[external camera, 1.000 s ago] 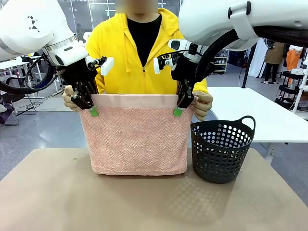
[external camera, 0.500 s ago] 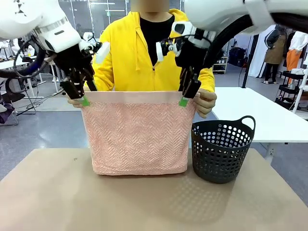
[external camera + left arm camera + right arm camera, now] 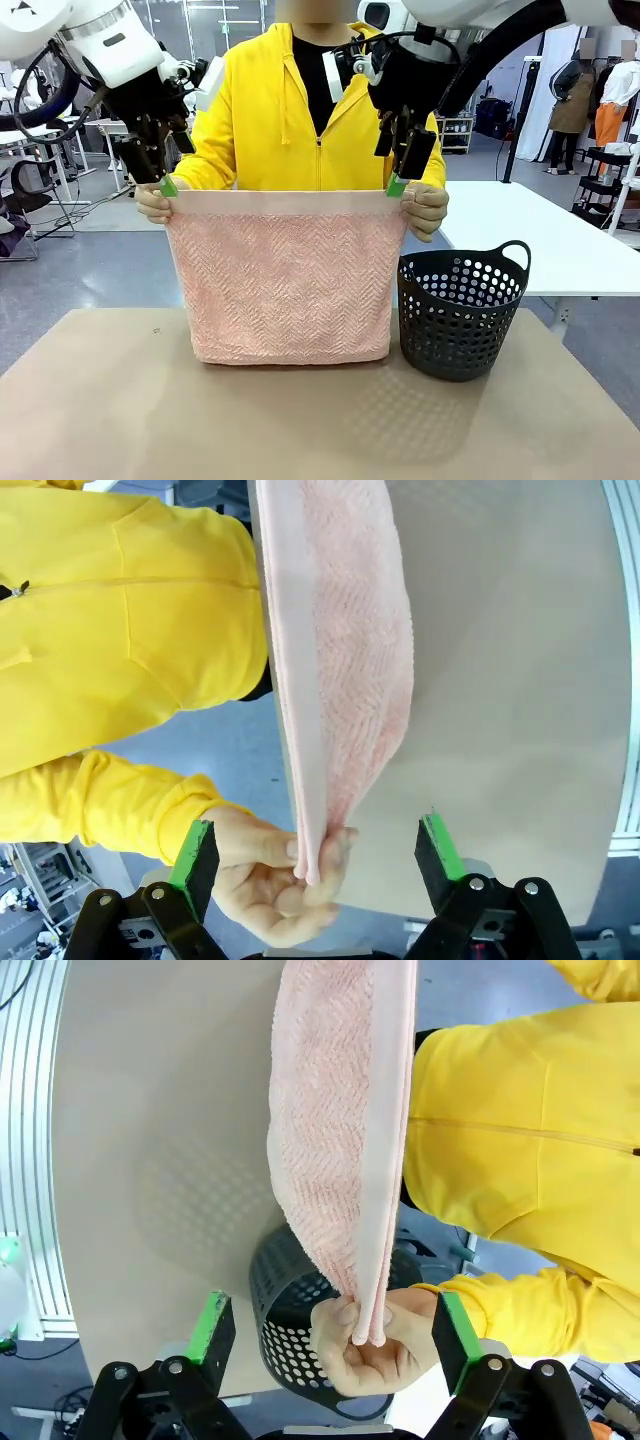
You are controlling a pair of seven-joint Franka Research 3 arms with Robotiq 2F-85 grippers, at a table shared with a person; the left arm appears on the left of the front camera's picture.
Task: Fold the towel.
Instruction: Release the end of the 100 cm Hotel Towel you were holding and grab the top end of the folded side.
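Towel (image 3: 285, 280) hangs upright over the surface (image 3: 300, 430), pink, zigzag texture, plain band along the top edge. A person in a yellow jacket (image 3: 250, 110) holds it up by both top corners at the far side. The lower edge is down at the surface; can't tell if it touches. A black basket (image 3: 462, 310) stands on the surface just beside the towel, on the robot's right.

Left jaws wide open, gripping nothing. In the front view they sit just above the towel's top corner on the robot's left, right by the person's hand on the left corner (image 3: 150, 205). In the left wrist view that corner (image 3: 315, 855) lies between the two green pads (image 3: 195, 850), clear of both and about midway. The person's fingers pinch it there.

Right jaws also wide open, gripping nothing. In the front view they sit just above the other top corner, next to the person's hand on the right corner (image 3: 428, 210). In the right wrist view that corner (image 3: 372, 1335) lies between the pads (image 3: 212, 1325), nearer the pad on the picture's right and touching neither. It is pinched in the person's hand, with the basket (image 3: 290, 1300) behind.
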